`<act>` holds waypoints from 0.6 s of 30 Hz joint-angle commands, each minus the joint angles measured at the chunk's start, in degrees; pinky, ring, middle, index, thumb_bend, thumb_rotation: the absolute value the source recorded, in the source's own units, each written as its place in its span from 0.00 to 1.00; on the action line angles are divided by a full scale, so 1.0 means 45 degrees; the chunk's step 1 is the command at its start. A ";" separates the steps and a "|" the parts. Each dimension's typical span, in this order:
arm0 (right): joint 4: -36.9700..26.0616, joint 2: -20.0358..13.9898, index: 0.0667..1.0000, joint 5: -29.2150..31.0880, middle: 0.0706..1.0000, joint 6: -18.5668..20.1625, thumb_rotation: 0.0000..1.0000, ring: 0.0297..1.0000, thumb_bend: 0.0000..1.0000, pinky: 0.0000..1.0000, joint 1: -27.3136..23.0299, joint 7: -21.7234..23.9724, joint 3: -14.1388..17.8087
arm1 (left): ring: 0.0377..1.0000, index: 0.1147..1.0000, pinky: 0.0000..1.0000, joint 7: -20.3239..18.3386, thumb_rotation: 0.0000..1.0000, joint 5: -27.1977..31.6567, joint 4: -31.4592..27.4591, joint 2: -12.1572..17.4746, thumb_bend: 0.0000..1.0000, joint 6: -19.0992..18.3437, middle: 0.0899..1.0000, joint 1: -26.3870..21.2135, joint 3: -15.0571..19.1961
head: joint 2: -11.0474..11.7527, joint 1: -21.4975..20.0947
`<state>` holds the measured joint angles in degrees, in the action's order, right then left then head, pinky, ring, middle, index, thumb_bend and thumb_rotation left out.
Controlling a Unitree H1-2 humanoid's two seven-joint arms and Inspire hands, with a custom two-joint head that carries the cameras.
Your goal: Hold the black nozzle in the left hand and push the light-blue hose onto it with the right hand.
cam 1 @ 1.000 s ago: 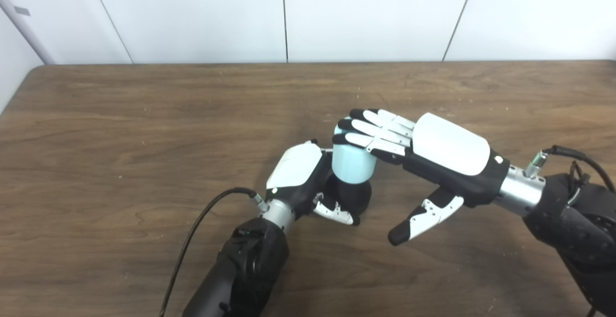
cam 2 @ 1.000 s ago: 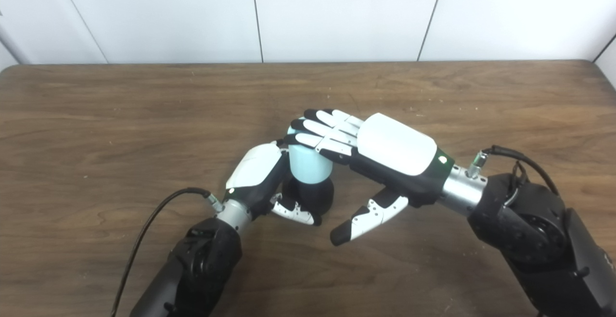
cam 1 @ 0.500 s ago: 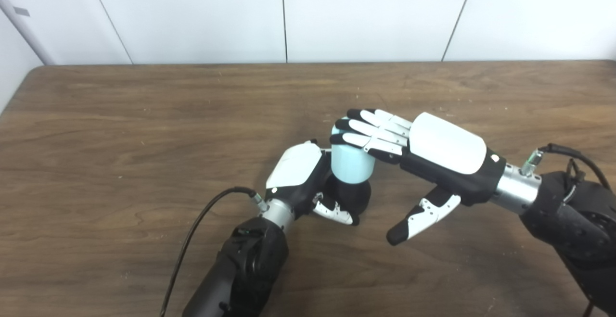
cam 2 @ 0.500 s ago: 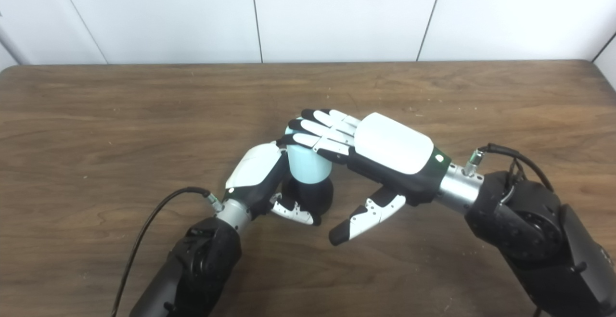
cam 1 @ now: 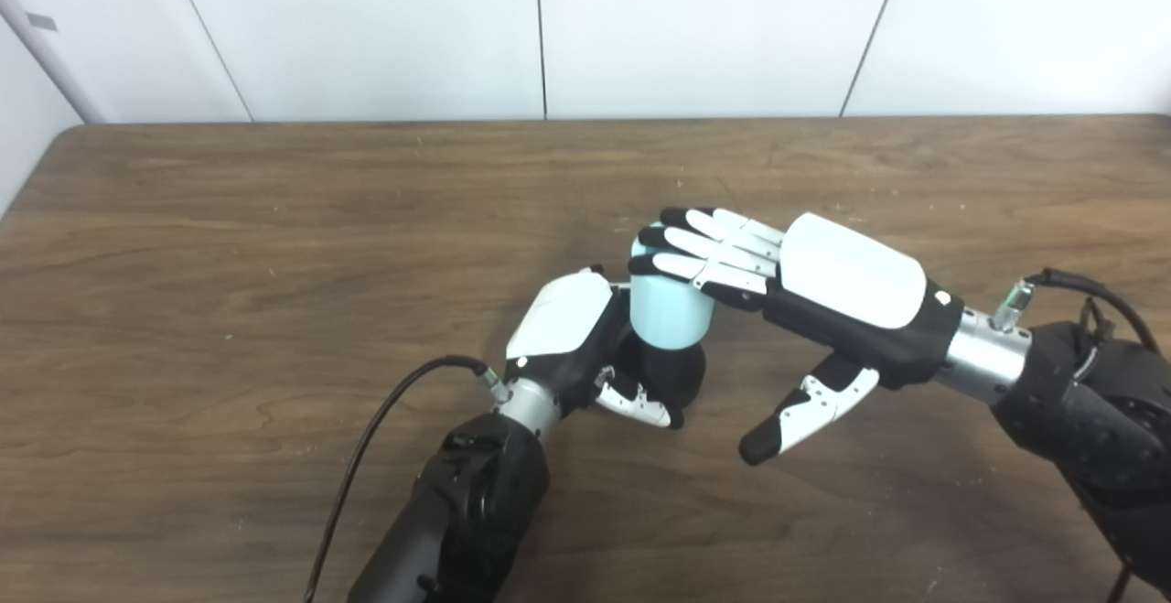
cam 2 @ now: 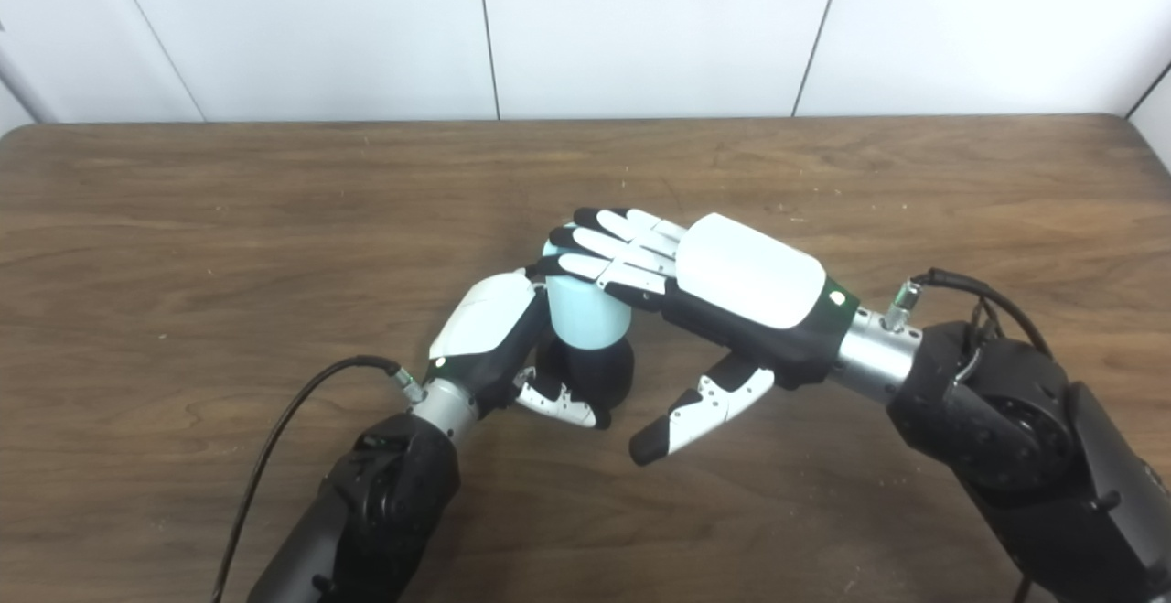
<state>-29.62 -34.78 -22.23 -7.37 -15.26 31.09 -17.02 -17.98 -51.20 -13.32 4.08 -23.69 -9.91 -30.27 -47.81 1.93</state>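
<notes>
A black nozzle [cam 1: 672, 371] stands upright on the wooden table [cam 1: 229, 246] near the middle. My left hand [cam 1: 572, 333] is wrapped around its base, thumb across the front. A short light-blue hose piece [cam 1: 671, 310] sits on top of the nozzle, like a cap. My right hand [cam 1: 805, 287] lies flat over the hose's top, fingers stretched out and resting on its upper end, thumb hanging free below to the right. The nozzle's far side is hidden by the left hand and the hose.
A black cable [cam 1: 366, 457] runs from my left wrist down to the near edge. A white panelled wall [cam 1: 549, 26] stands behind the table's far edge.
My right hand has shifted very slightly left over the hose top. The left hand, nozzle and hose stay where they were.
</notes>
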 commanded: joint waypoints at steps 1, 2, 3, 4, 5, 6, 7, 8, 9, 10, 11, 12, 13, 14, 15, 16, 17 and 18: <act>0.0539 -0.0603 0.94 -0.0395 0.98 0.0227 1.00 1.00 0.60 1.00 0.0464 0.1133 -0.0486 | 0.77 0.41 1.00 -0.1059 0.00 0.0058 0.0555 0.0196 0.52 -0.0648 0.48 0.0448 -0.0117 | -0.0045 -0.0025; 0.0540 -0.0628 0.94 -0.0405 0.98 0.0242 1.00 1.00 0.60 1.00 0.0467 0.1122 -0.0502 | 0.78 0.40 1.00 -0.1094 0.00 0.0035 0.0540 0.0193 0.52 -0.0655 0.49 0.0451 -0.0110 | -0.0029 -0.0027; 0.0540 -0.0648 0.94 -0.0411 0.98 0.0254 1.00 1.00 0.60 1.00 0.0467 0.1110 -0.0519 | 0.78 0.40 1.00 -0.1120 0.00 0.0018 0.0529 0.0190 0.52 -0.0658 0.49 0.0455 -0.0104 | -0.0029 -0.0027; 0.0550 -0.0678 0.94 -0.0409 0.98 0.0268 1.00 1.00 0.60 1.00 0.0466 0.1089 -0.0536 | 0.78 0.40 1.00 -0.1135 0.00 0.0008 0.0530 0.0185 0.52 -0.0657 0.49 0.0459 -0.0104 | -0.0046 0.0001; 0.0562 -0.0698 0.94 -0.0407 0.98 0.0273 1.00 1.00 0.60 1.00 0.0469 0.1069 -0.0548 | 0.77 0.40 1.00 -0.1136 0.00 0.0002 0.0537 0.0181 0.52 -0.0651 0.49 0.0461 -0.0108 | -0.0046 0.0001; 0.0571 -0.0712 0.94 -0.0405 0.98 0.0275 1.00 1.00 0.60 1.00 0.0470 0.1056 -0.0556 | 0.77 0.40 1.00 -0.1137 0.00 -0.0003 0.0543 0.0178 0.52 -0.0647 0.49 0.0463 -0.0110 | -0.0046 0.0001; 0.0587 -0.0728 0.94 -0.0406 0.98 0.0274 1.00 1.00 0.60 1.00 0.0482 0.1044 -0.0557 | 0.77 0.40 1.00 -0.1129 0.00 -0.0004 0.0556 0.0181 0.52 -0.0636 0.49 0.0454 -0.0115 | -0.0038 -0.0002; 0.0606 -0.0735 0.94 -0.0409 0.98 0.0272 1.00 1.00 0.60 1.00 0.0491 0.1037 -0.0557 | 0.77 0.40 1.00 -0.1123 0.00 -0.0002 0.0563 0.0185 0.52 -0.0627 0.49 0.0446 -0.0117 | -0.0038 -0.0002; 0.0618 -0.0740 0.94 -0.0411 0.98 0.0271 1.00 1.00 0.60 1.00 0.0497 0.1031 -0.0558 | 0.77 0.40 1.00 -0.1120 0.00 0.0001 0.0568 0.0187 0.52 -0.0622 0.49 0.0441 -0.0117 | -0.0038 -0.0002; 0.0629 -0.0736 0.94 -0.0422 0.98 0.0284 1.00 1.00 0.60 1.00 0.0500 0.1027 -0.0563 | 0.77 0.40 1.00 -0.1121 0.00 0.0006 0.0560 0.0197 0.52 -0.0617 0.49 0.0440 -0.0115 | -0.0032 0.0006; 0.0632 -0.0729 0.94 -0.0433 0.98 0.0297 1.00 1.00 0.60 1.00 0.0499 0.1025 -0.0569 | 0.77 0.40 1.00 -0.1120 0.00 0.0010 0.0552 0.0204 0.52 -0.0613 0.49 0.0443 -0.0113 | -0.0032 0.0006; 0.0633 -0.0724 0.94 -0.0440 0.98 0.0307 1.00 1.00 0.60 1.00 0.0499 0.1024 -0.0573 | 0.77 0.40 1.00 -0.1119 0.00 0.0012 0.0547 0.0208 0.52 -0.0611 0.49 0.0446 -0.0112 | -0.0032 0.0006; 0.0603 -0.0707 0.94 -0.0452 0.98 0.0344 1.00 1.00 0.60 1.00 0.0493 0.1034 -0.0582 | 0.77 0.40 1.00 -0.1118 0.00 0.0020 0.0545 0.0212 0.52 -0.0607 0.49 0.0447 -0.0112 | -0.0046 0.0000; 0.0566 -0.0693 0.93 -0.0461 0.98 0.0379 1.00 1.00 0.60 1.00 0.0488 0.1045 -0.0589 | 0.76 0.40 1.00 -0.1113 0.00 0.0024 0.0551 0.0213 0.52 -0.0603 0.49 0.0449 -0.0113 | -0.0028 0.0001; 0.0541 -0.0684 0.93 -0.0467 0.98 0.0403 1.00 1.00 0.60 1.00 0.0484 0.1052 -0.0594 | 0.76 0.40 1.00 -0.1109 0.00 0.0027 0.0556 0.0214 0.52 -0.0600 0.49 0.0450 -0.0115 | -0.0028 0.0001; 0.0512 -0.0668 0.93 -0.0475 0.98 0.0437 1.00 1.00 0.60 1.00 0.0467 0.1064 -0.0600 | 0.76 0.40 1.00 -0.1104 0.00 0.0032 0.0563 0.0214 0.52 -0.0596 0.49 0.0448 -0.0115 | -0.0028 0.0001; 0.0497 -0.0659 0.93 -0.0479 0.98 0.0455 1.00 1.00 0.60 1.00 0.0455 0.1071 -0.0604 | 0.77 0.40 1.00 -0.1100 0.00 0.0035 0.0568 0.0213 0.52 -0.0594 0.49 0.0447 -0.0115 | -0.0028 0.0001; 0.0490 -0.0654 0.93 -0.0482 0.98 0.0466 1.00 1.00 0.60 1.00 0.0447 0.1074 -0.0607 | 0.77 0.40 1.00 -0.1098 0.00 0.0037 0.0570 0.0213 0.52 -0.0593 0.49 0.0446 -0.0114 | -0.0028 0.0001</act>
<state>-29.09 -35.40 -22.26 -7.31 -15.06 30.85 -17.88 -18.40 -51.43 -13.37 3.89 -23.70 -9.93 -30.15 -47.90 1.93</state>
